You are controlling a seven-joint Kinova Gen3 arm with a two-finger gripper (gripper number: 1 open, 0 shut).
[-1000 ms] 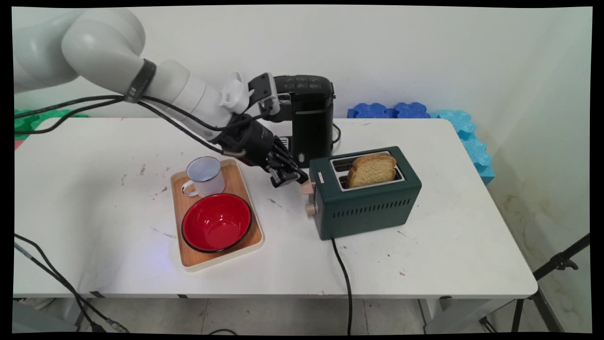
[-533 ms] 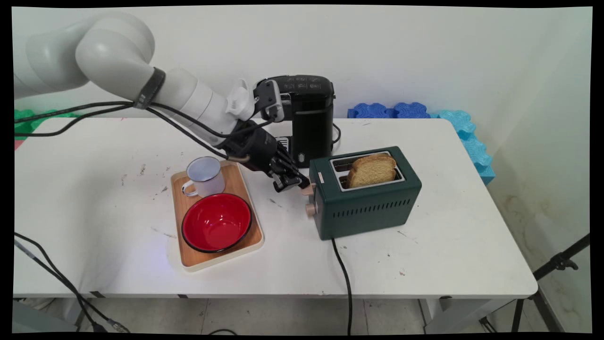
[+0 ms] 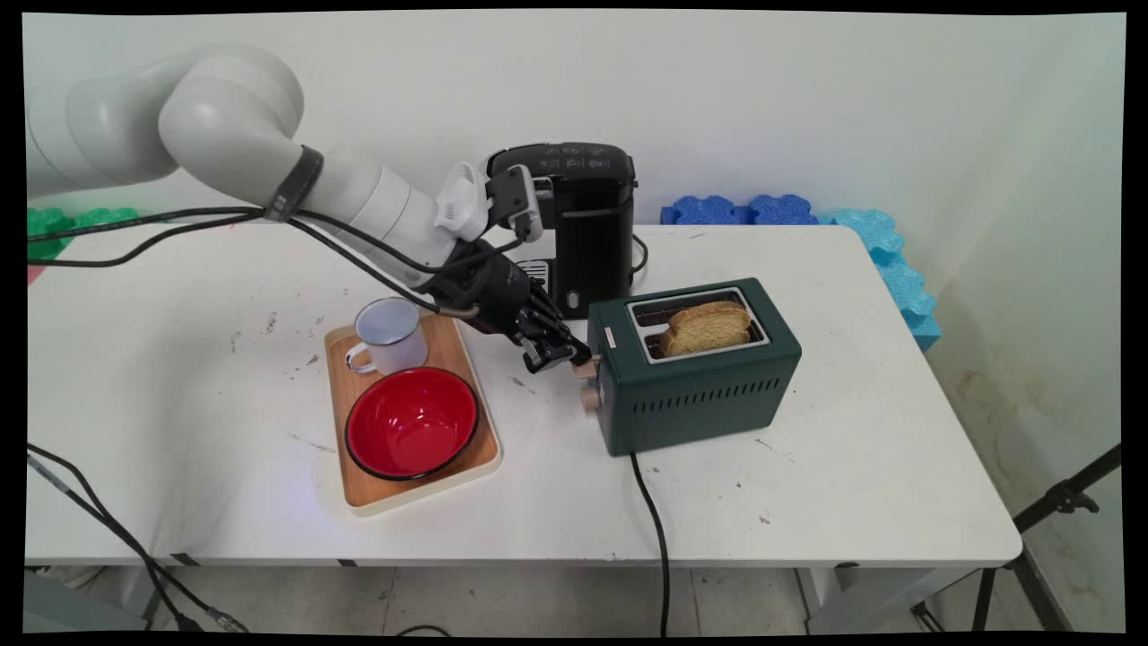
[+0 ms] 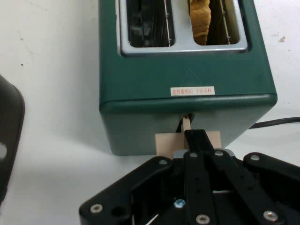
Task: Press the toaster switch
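A dark green toaster (image 3: 700,395) stands right of the table's middle with a slice of toast (image 3: 708,327) low in its near slot. My gripper (image 3: 560,350) is shut, its fingertips pressing on top of the beige lever (image 3: 587,366) at the toaster's left end. Below the lever is a beige knob (image 3: 589,397). In the hand view the toaster (image 4: 187,70) fills the top, the toast (image 4: 199,21) stands in the right slot and the left slot is empty. There my gripper (image 4: 197,139) lies across the lever (image 4: 164,142).
A black coffee machine (image 3: 583,224) stands just behind my wrist. Left of the toaster a wooden tray (image 3: 359,492) carries a white mug (image 3: 390,334) and a red bowl (image 3: 411,422). The toaster's black cord (image 3: 655,520) runs over the front edge. Blue foam mats (image 3: 897,269) lie at the back right.
My gripper has moved right and down onto the lever, and the lever has gone down. The toast has sunk lower into its slot.
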